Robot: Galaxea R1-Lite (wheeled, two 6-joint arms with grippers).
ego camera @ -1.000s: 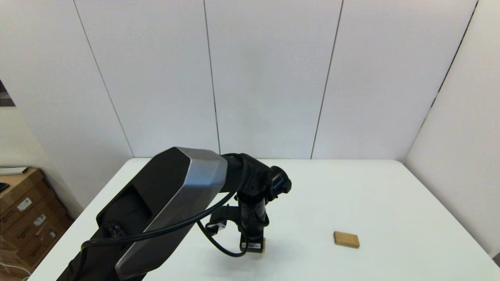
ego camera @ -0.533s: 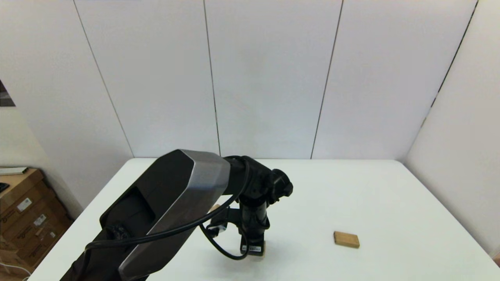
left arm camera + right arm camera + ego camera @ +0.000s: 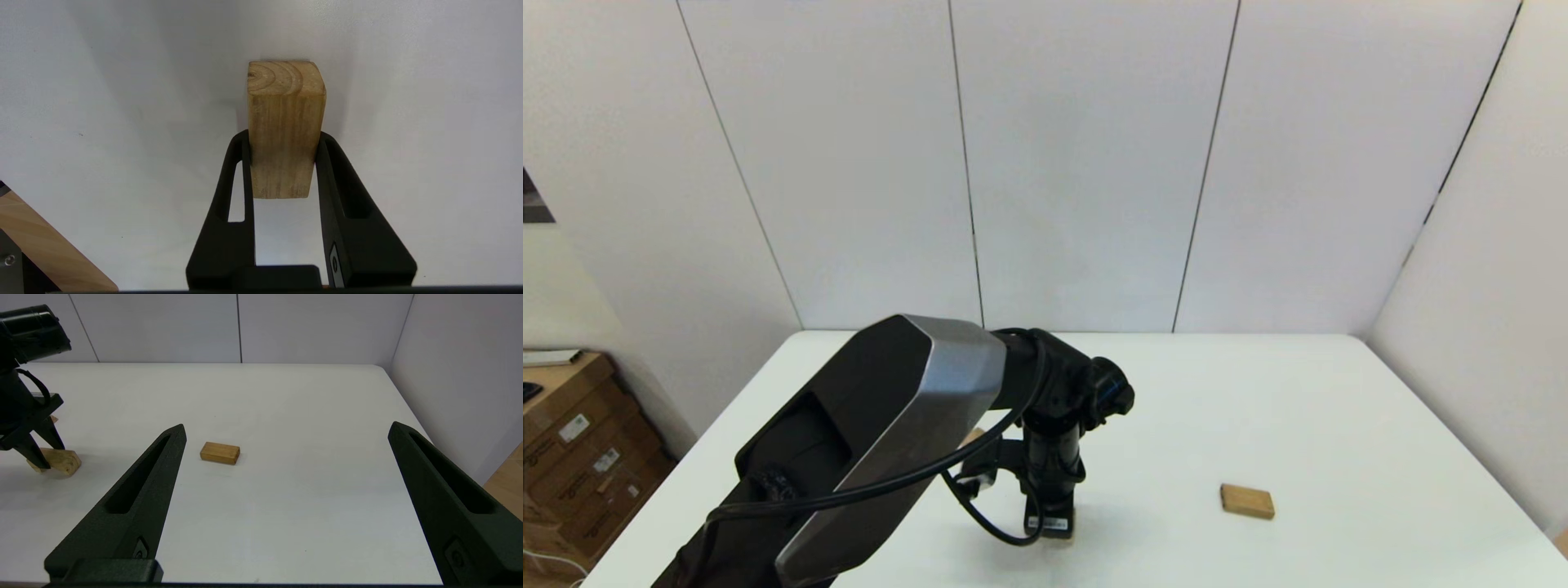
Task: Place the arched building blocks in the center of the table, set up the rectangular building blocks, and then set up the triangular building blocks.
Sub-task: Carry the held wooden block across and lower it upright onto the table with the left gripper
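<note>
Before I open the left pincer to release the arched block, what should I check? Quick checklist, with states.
1. Left pincer shut on arched block: ok.
2. Block sitting flat on table: ok.
3. Block roughly at table centre: ok.
4. Rectangular slab lying flat, well apart from the left arm: ok.
5. Right pincer open and away from the blocks: ok.

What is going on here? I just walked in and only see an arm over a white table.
The left gripper is shut on the arched block, holding it down at the table near the middle. The flat rectangular block lies untouched off to the robot's right. The right gripper hangs open, idle, above the table's right side.
</note>
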